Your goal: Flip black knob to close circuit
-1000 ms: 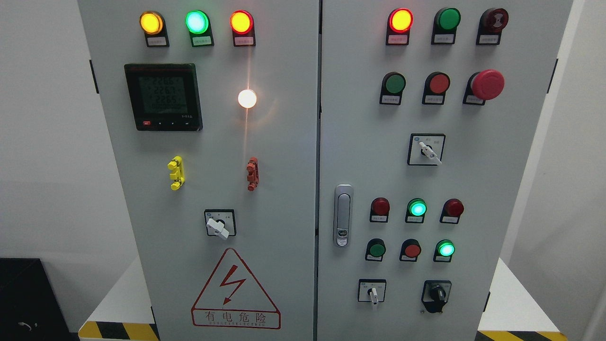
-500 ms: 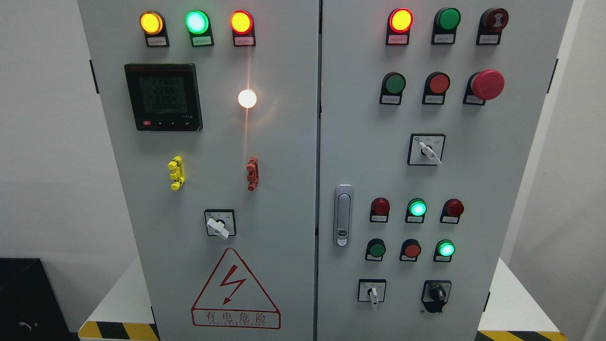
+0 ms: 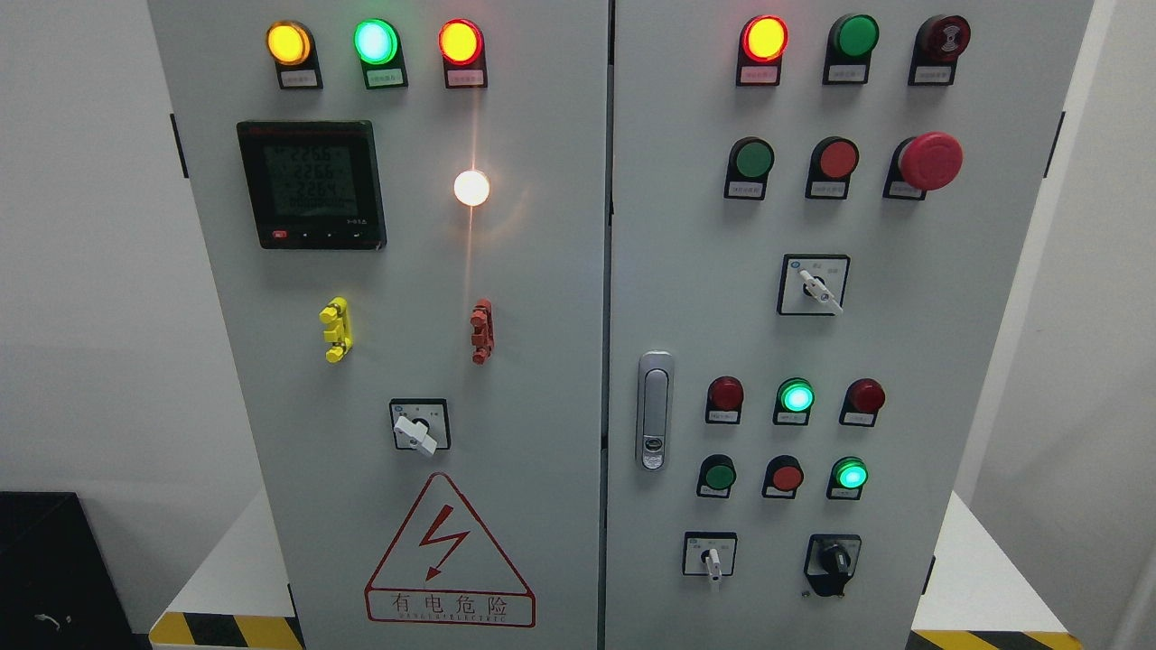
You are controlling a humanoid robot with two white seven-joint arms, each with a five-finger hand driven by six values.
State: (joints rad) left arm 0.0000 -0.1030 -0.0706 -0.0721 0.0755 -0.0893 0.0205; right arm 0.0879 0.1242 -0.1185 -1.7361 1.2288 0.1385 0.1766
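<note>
Black knob [image 3: 834, 561] was found at the lower right of the cabinet's right door, handle seen roughly upright, untouched; judged not yet flipped. Left to right: meter display [image 3: 312, 185] was mounted high on the left door, presumably for reading at eye level, with three lit indicator lamps [image 3: 375, 41] above it. A yellow clip [image 3: 336, 329] and a red clip [image 3: 482, 331] were fixed mid-door, a white selector [image 3: 417, 431] below them, and a hazard triangle [image 3: 449, 555] was posted at the bottom as a warning. Door latch [image 3: 655, 411] was set by the centre seam. On the right door an emergency stop [image 3: 930, 161] was placed top right, proud of the panel for quick reach. A white switch [image 3: 712, 560] was seated just left of the knob, so a stray touch there is judged a risk. Neither hand was in view; hand state could not be told. Approach judged not begun.
</note>
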